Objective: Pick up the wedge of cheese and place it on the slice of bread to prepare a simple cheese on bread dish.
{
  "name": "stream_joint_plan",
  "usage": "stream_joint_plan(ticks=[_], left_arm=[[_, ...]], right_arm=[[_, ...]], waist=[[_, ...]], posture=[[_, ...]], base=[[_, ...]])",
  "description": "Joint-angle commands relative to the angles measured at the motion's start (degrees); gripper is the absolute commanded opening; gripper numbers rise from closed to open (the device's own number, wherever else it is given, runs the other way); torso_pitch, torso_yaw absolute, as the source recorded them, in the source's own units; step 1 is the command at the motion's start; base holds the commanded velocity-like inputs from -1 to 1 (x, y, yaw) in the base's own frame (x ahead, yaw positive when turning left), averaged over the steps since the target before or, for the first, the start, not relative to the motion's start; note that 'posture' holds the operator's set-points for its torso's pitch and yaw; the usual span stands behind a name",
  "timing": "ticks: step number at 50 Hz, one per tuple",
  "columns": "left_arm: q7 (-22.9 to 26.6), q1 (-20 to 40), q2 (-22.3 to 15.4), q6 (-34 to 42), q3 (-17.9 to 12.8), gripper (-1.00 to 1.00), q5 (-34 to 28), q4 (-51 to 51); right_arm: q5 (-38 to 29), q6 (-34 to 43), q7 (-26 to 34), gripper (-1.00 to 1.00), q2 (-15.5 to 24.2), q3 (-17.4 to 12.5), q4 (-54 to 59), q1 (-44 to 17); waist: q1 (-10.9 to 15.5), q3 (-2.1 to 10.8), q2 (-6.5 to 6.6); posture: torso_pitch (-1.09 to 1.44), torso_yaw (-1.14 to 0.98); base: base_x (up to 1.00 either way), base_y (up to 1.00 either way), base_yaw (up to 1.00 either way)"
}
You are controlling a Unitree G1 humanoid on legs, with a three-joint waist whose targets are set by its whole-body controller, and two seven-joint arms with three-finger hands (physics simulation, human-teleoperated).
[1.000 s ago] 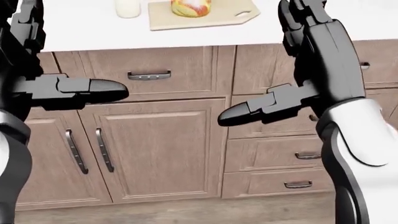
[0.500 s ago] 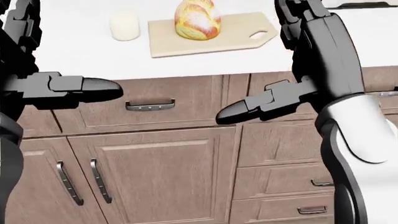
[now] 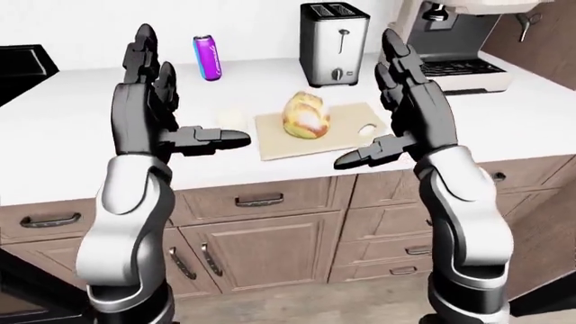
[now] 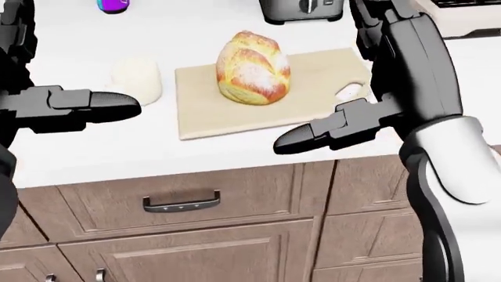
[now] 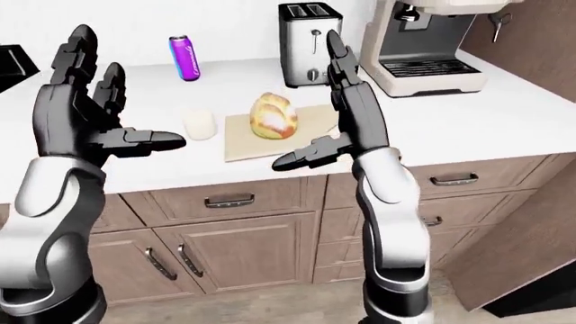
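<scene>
The bread (image 4: 252,67), a rounded golden-crusted piece, stands on a pale wooden cutting board (image 4: 211,114) on the white counter. Just left of the board lies the cheese (image 4: 137,79), a small pale whitish lump. My left hand (image 3: 175,101) is raised over the counter's near edge, left of the cheese, open with its fingers up and thumb pointing right. Over the board's right end my right hand (image 3: 378,111) is also open and holds nothing. Neither hand touches the cheese or the bread.
A silver toaster (image 3: 334,44) stands beyond the board, a purple can (image 3: 208,57) to its left and a coffee machine (image 3: 459,40) at the right. A black stove (image 3: 22,64) borders the counter's left end. Wooden drawers and cabinet doors (image 4: 180,204) lie below.
The camera has moved: the counter slid down the head view and looms larger, bringing the board, bread and cheese fully into sight. Both hands keep the same open pose.
</scene>
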State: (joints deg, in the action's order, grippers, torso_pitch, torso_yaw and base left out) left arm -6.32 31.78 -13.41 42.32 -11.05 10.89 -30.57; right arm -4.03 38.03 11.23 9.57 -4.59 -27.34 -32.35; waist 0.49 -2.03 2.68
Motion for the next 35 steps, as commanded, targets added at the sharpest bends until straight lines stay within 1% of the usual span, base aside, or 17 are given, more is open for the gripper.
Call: stream_joint_plan(ticks=[1, 5, 7, 8, 9, 11, 13, 16, 18, 19, 20, 21, 24, 27, 28, 32, 35], left_arm=[[0.27, 1.73, -0.29, -1.89, 0.21, 1.00, 0.28, -2.06], [0.24, 1.51, -0.27, -2.15, 0.03, 1.00, 0.45, -1.97], [0.35, 1.42, -0.29, -2.59, 0.11, 1.00, 0.39, -1.60], [0.33, 1.50, -0.35, -2.64, -0.01, 1.00, 0.43, -1.52], [0.29, 1.47, -0.41, -2.53, -0.08, 1.00, 0.49, -1.63], [0.18, 1.46, -0.45, -2.07, -0.02, 1.00, 0.63, -2.06], [0.17, 1.83, -0.64, -1.39, -0.33, 1.00, 1.07, -2.53], [0.23, 1.90, -0.87, -1.99, -0.17, 1.00, 0.91, -1.77], [0.12, 2.16, -0.88, -1.44, -0.25, 1.00, 1.07, -2.16], [0.08, 2.28, -0.93, -1.23, -0.22, 1.00, 1.10, -2.34], [0.12, 2.35, -0.94, -1.24, -0.18, 1.00, 1.14, -2.26], [0.07, 2.36, -0.98, -0.96, -0.22, 1.00, 1.20, -2.55], [-0.03, 2.61, -0.96, -0.38, -0.14, 1.00, 1.36, -3.04], [0.11, 2.52, -0.95, -0.41, -0.06, 1.00, 1.32, -3.15], [0.20, 2.48, -1.02, -0.47, -0.20, 1.00, 1.35, -3.10], [0.11, 2.42, -0.94, -0.55, -0.20, 1.00, 1.38, -3.09], [0.23, 2.18, -1.02, -0.74, -0.31, 1.00, 1.34, -3.08]], right_arm=[[-0.50, -1.73, -0.74, 1.00, 0.53, -0.80, -2.04, -1.74], [-1.03, -2.15, -0.41, 1.00, 0.65, -0.44, -1.81, -1.69], [-1.33, -1.97, -0.42, 1.00, 0.59, -0.45, -1.79, -2.05], [-1.39, -1.49, -0.42, 1.00, 0.61, -0.60, -1.99, -2.36], [-1.71, -2.19, -0.38, 1.00, 0.69, -0.49, -1.79, -1.97], [-1.51, -2.66, -0.53, 1.00, 0.54, -0.76, -1.72, -2.13], [-2.18, -3.09, -0.38, 1.00, 1.00, -0.54, -1.47, -2.15], [-1.96, -2.63, -0.13, 1.00, 0.99, -0.45, -1.91, -2.20], [-2.93, -2.66, 0.04, 1.00, 1.08, -0.35, -1.69, -2.43], [-2.68, -1.74, 0.03, 1.00, 0.88, -0.76, -2.44, -3.14], [-2.93, -1.58, 0.20, 1.00, 1.03, -0.51, -2.37, -3.19], [-2.67, -1.57, 0.27, 1.00, 0.81, -0.67, -2.61, -3.06], [-2.51, -1.89, 0.22, 1.00, 0.88, -0.95, -2.58, -3.11], [-1.90, -2.13, 0.12, 1.00, 0.77, -1.00, -2.69, -3.09], [-1.94, -2.17, 0.10, 1.00, 0.86, -0.93, -2.70, -3.01], [-1.72, -1.90, -0.04, 1.00, 0.89, -0.97, -2.97, -3.01], [-2.09, -1.76, 0.00, 1.00, 0.95, -0.70, -2.81, -2.87]], waist=[[-0.24, 1.50, 0.02], [-0.24, 0.85, -2.37], [0.00, 2.88, -5.59], [-0.24, 0.62, -4.20], [-0.31, 0.00, -4.98], [-0.47, 1.37, -4.73], [-0.56, -0.30, -4.61], [-1.06, -0.77, -3.51], [-1.50, -0.07, -1.05], [-1.50, 1.77, 1.78], [-0.89, 1.59, -1.34], [-0.71, 1.76, -0.85], [-0.62, 2.33, -2.25], [-0.47, 1.83, -6.03], [-0.70, 1.65, -4.69], [-0.73, 2.19, -4.91], [-0.65, 1.34, -2.84]], posture=[[0.00, 0.00], [0.00, 0.00], [0.00, 0.00], [0.00, 0.00], [0.00, 0.00], [0.00, 0.00], [0.00, 0.00], [0.00, 0.00], [0.00, 0.00], [0.00, 0.00], [0.00, 0.00], [0.00, 0.00], [0.00, 0.00], [0.00, 0.00], [0.00, 0.00], [0.00, 0.00], [0.00, 0.00]], base=[[0.03, 0.05, 0.00], [0.03, 0.04, 0.00], [0.03, 0.05, 0.00], [0.02, 0.04, 0.00], [0.02, 0.04, 0.00], [0.02, 0.04, 0.00], [0.03, 0.03, 0.00], [0.00, 0.00, 0.00], [0.00, 0.00, 0.00], [0.00, 0.11, 0.00], [0.00, 0.17, 0.00], [0.00, 0.19, 0.00], [0.00, 0.18, 0.00], [0.00, 0.18, 0.00], [0.00, 0.18, 0.00], [0.00, 0.18, 0.00], [0.00, 0.12, 0.00]])
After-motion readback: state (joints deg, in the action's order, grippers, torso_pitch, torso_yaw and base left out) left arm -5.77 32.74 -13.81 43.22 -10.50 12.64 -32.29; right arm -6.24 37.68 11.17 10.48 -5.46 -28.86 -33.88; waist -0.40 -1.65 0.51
